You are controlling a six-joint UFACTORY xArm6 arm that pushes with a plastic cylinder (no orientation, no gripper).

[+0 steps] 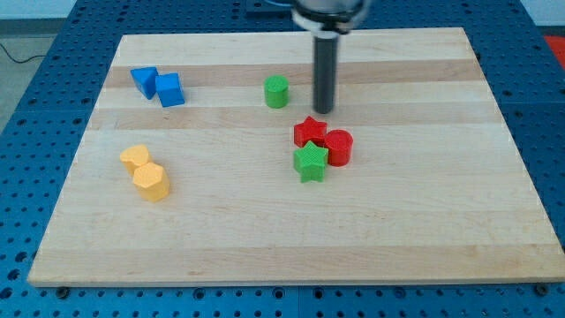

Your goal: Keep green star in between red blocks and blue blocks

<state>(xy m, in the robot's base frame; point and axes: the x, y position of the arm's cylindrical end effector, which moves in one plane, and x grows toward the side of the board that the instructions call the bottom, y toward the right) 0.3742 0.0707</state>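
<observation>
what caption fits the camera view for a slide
My tip sits just above the red star and red cylinder, green star touching them, blue blocks far left.

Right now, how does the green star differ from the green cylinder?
The green star has a pointed outline; the green cylinder is round. The green star sits against the red star and red cylinder; the green cylinder stands alone, touching nothing. The green star lies well below my tip in the view, beyond the red star; the green cylinder is to the tip's left. Both are the same green and of similar size.
</observation>
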